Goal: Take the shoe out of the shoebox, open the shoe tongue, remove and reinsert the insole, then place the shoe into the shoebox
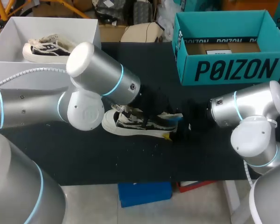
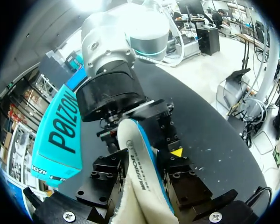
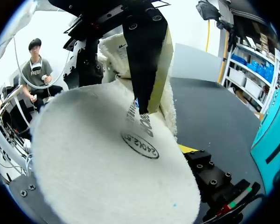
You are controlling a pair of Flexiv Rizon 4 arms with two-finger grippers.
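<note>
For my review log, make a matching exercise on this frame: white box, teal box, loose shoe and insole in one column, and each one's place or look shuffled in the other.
1 white box
2 teal box
3 loose shoe
4 insole

A white and fleecy, filling the right wrist view
B holds a second shoe
C lies on the black table
D holds brown cardboard, no shoe

Pairs: 1-B, 2-D, 3-C, 4-A
</note>
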